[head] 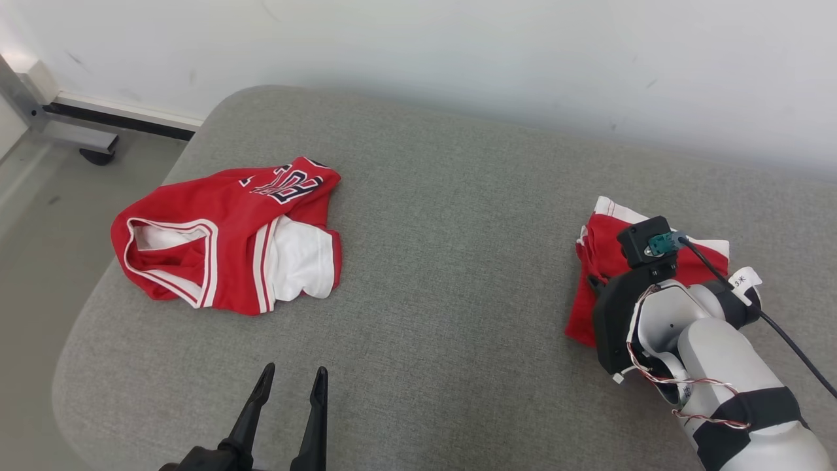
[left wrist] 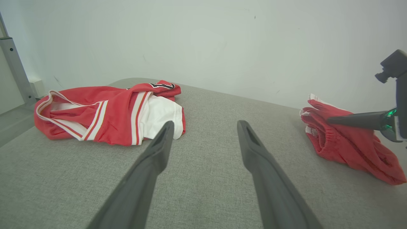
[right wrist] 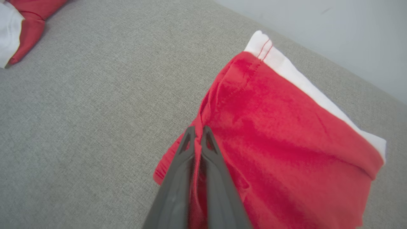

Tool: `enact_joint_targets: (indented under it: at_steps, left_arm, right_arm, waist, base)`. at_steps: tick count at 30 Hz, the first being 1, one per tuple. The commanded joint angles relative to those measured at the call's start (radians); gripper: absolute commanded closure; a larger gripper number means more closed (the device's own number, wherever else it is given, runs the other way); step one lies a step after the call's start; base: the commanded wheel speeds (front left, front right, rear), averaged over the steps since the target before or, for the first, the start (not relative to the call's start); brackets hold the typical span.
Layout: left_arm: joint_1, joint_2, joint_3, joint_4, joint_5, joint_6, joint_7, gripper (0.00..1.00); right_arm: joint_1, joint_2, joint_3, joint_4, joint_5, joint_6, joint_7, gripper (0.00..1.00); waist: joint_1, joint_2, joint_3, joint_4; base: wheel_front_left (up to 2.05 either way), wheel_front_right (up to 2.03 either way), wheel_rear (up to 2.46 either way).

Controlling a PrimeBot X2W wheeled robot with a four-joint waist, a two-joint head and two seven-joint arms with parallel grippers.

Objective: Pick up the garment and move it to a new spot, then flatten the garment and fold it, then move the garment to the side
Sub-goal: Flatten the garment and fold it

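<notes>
Our right gripper (right wrist: 197, 129): fingers pressed together, tips at the edge of the folded red shorts (right wrist: 286, 143); whether cloth is caught between them we cannot tell. The shorts lie at the right of the grey cushion (head: 458, 216). Our left gripper (head: 292, 378): fingers spread, holding nothing. Crumpled red jersey (head: 229, 229): well apart, at the left.

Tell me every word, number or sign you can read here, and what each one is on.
"3*" (a 3, then a star-like mark): on the white tag on the right arm.
Unreadable: the black-and-white lettering on the crumpled red jersey is folded over, so only parts of the letters show.
No text shows on the folded red garment.
</notes>
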Motion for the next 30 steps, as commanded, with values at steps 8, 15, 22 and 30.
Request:
enact_joint_targets:
  at_steps: [8, 15, 22, 30]
  left_arm:
    - [0.018, -0.002, -0.001, 0.003, -0.017, 0.004, -0.003, 0.0]
    - [0.032, -0.002, 0.016, -0.008, -0.014, 0.013, -0.003, 0.0]
    - [0.039, -0.002, 0.018, -0.017, -0.008, 0.016, -0.003, 0.0]
    - [0.025, -0.002, 0.019, -0.021, -0.007, 0.013, -0.003, 0.0]
  right_arm:
    - [-0.044, 0.027, 0.008, 0.07, 0.034, -0.002, -0.079, 0.0]
    - [-0.056, -0.008, -0.027, -0.005, 0.115, -0.002, -0.183, 0.0]
    - [0.049, -0.095, -0.152, -0.033, 0.065, -0.002, -0.248, 0.0]
    - [0.161, -0.057, -0.189, -0.004, -0.029, -0.002, -0.325, 1.0]
  waist:
    - [0.0, -0.0001, -0.009, 0.011]
    - [0.0, -0.0001, -0.036, -0.018]
    - [0.0, -0.0001, -0.052, -0.043]
    - [0.0, -0.0001, -0.026, -0.054]
  base:
    - [0.0, 0.0, 0.0]
    - [0.0, 0.0, 0.0]
    - [0.0, 0.0, 0.0]
    - [0.0, 0.0, 0.0]
